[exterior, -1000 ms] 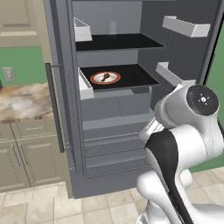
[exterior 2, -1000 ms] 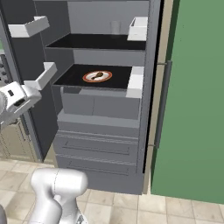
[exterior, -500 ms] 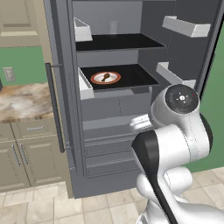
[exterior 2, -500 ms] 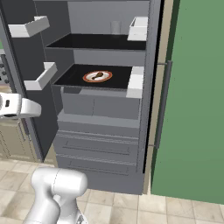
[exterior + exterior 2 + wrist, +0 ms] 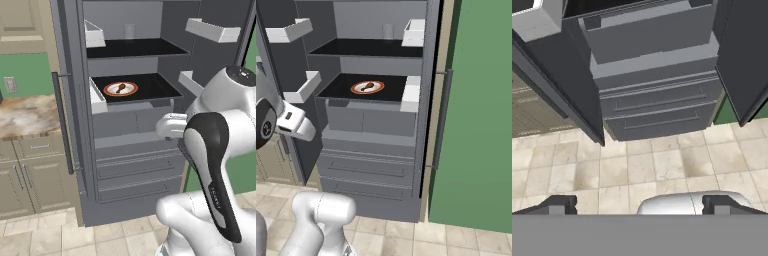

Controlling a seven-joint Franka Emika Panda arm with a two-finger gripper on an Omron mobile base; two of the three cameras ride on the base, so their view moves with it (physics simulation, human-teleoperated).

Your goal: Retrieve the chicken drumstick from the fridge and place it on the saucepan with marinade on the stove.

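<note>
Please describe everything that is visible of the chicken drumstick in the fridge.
The chicken drumstick is a small brown-orange piece with a thicker end and a thin end. It lies flat on a round white plate with an orange-red rim. The plate sits on the dark middle shelf of the open fridge. Nothing else touches the drumstick. Finer surface detail is too small to tell.

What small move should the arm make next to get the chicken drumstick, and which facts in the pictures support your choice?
Probably raise the gripper and point it at the shelf. The fridge is open, the chicken drumstick lies on a plate on the middle shelf, and the open, empty gripper faces the lower drawers and floor.
</note>
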